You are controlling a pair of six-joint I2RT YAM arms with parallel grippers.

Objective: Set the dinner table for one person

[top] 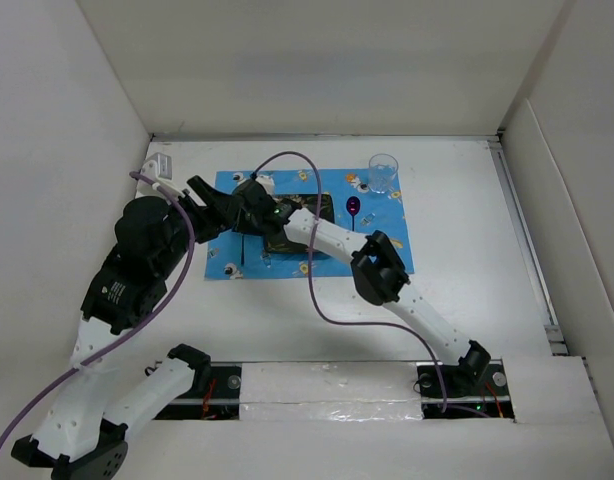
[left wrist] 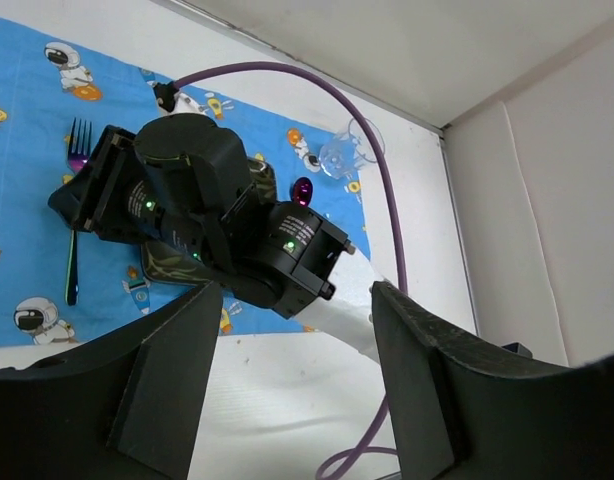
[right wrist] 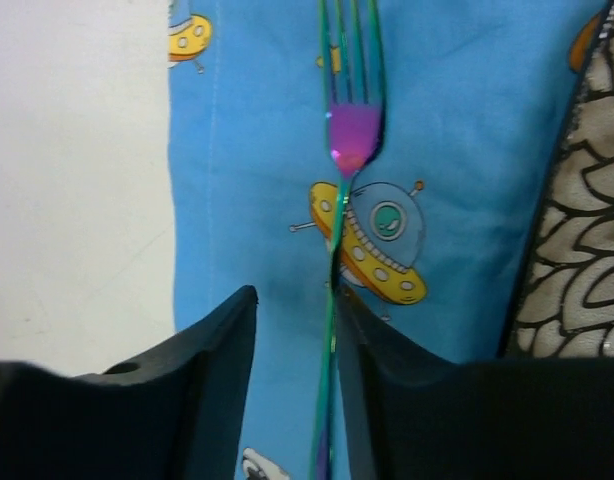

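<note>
A blue space-print placemat (top: 382, 245) lies on the white dinner table (top: 467, 270). On it are a dark patterned plate (top: 287, 243), an iridescent fork (top: 243, 250) left of the plate, a purple spoon (top: 354, 207) and a clear cup (top: 383, 172). My right gripper (top: 249, 215) hangs low over the fork. In the right wrist view it (right wrist: 295, 300) is open, with the fork handle (right wrist: 332, 330) lying on the mat between the fingers, against the right finger; the plate rim (right wrist: 577, 230) is at the right. My left gripper (left wrist: 297, 295) is open and empty, hovering beside the right wrist.
White walls enclose the table on the left, back and right. A purple cable (top: 317, 290) loops over the mat from the right arm. The left arm (top: 137, 260) stands over the table's left side. The left wrist view shows the fork (left wrist: 75, 190), spoon (left wrist: 303, 190) and cup (left wrist: 342, 155).
</note>
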